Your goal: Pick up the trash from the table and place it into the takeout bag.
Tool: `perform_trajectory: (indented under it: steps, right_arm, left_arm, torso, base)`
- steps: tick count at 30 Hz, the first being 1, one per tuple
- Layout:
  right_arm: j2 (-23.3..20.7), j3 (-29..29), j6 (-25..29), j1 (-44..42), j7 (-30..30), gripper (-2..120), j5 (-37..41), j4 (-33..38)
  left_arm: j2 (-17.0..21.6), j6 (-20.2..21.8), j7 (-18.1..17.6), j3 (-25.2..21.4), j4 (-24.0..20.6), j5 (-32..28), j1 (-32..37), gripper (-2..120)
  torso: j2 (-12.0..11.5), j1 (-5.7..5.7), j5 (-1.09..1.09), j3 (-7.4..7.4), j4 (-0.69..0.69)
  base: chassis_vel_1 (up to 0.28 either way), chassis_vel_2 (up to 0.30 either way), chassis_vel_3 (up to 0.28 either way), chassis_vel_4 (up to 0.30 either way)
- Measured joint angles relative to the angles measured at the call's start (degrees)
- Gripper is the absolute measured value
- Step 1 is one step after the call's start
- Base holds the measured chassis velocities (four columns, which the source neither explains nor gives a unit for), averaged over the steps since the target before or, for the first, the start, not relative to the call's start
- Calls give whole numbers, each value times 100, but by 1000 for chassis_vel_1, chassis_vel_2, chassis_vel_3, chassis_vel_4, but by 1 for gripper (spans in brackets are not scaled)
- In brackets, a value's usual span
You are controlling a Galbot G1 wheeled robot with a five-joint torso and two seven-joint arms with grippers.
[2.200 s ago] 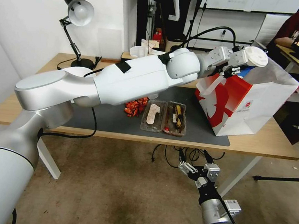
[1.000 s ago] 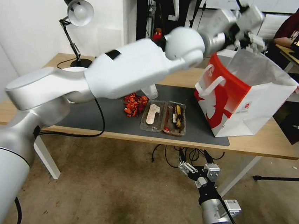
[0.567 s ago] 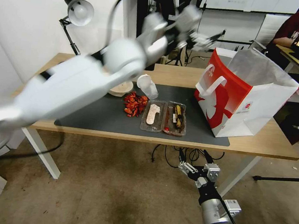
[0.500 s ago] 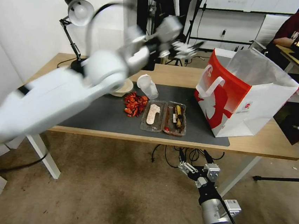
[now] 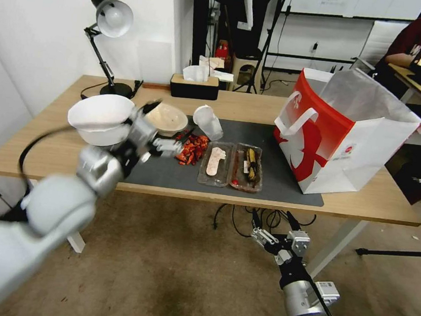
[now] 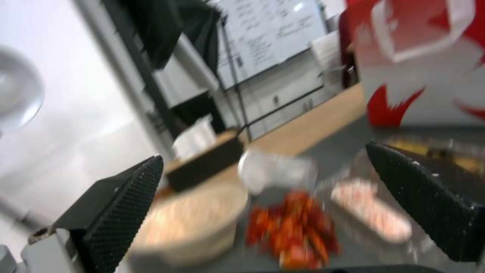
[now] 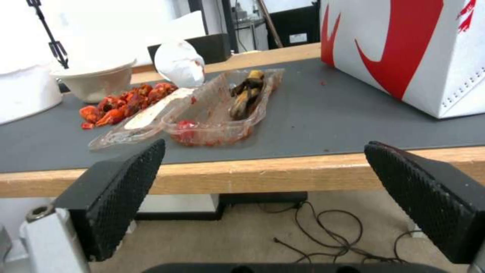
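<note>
Light-wood table point(image 5: 255, 107) with its dark grey mat fills mid frame in the head view, desk lamp point(image 5: 109, 19) upper left, tissue box point(image 5: 194, 84) at the back edge. Trash left on the mat, centre frame: beige bowl point(image 5: 167, 119), tipped clear plastic cup point(image 5: 208, 121), red food scraps point(image 5: 191, 148), two clear trays point(image 5: 231, 164) side by side; a bigger white bowl point(image 5: 100, 117) sits left of the beige one. Takeout bag point(image 5: 346, 136) stands open at right of frame, well apart from the scraps. Change: 2.2 s ago the left arm was stretched over the bag mouth with a white cup; now the left gripper point(image 5: 164, 146) has swung back to left of centre, well above the table in front of the scraps and beige bowl, carrying nothing. Left wrist view shows its pads point(image 6: 126, 204) spread wide with the scraps and bowl between them. Judgement: cup drop-off is done, next pick is probably the scraps or bowl. Right gripper point(image 5: 282, 242) hangs below the table's front edge, lower centre, fingers point(image 7: 121, 189) apart, idle.
</note>
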Motion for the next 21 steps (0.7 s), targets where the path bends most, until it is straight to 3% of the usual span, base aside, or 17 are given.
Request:
perform_trajectory:
  steps: [5,6,7,8,9,11,21]
  right_arm:
    - [0,-1,0,0,0,100,0,0]
    - [0,0,0,0,0,100,0,0]
    - [0,0,0,0,0,100,0,0]
    - [0,0,0,0,0,100,0,0]
    - [0,0,0,-1,0,100,0,0]
    - [0,0,0,0,0,100,0,0]
    - [0,0,0,0,0,100,0,0]
  left_arm:
    - [-378,-188,-33,-472,-46,435,917,100]
    - [-565,-221,-126,-664,-36,758,1314,100]
    - [-677,-128,-372,-712,-44,890,1504,100]
    - [-677,-128,-372,-712,-44,890,1504,100]
    - [-798,98,-793,-717,-79,919,1674,100]
    - [-962,259,-1196,-708,-91,986,1890,100]
    - [-1204,-70,-1296,-533,83,1082,2307,100]
  torso:
    - [0,0,1,0,-1]
    - [0,0,1,1,-1]
    - [0,0,1,1,-2]
    - [0,0,1,1,-2]
    - [0,0,0,1,-1]
    - [-1,0,0,1,-1]
    - [-1,1,0,1,-1]
  base:
    - [0,0,0,0]
    - [0,0,0,0]
    - [0,0,0,0]
    - [0,0,0,0]
    - [0,0,0,0]
    - [0,0,0,0]
    - [0,0,0,0]
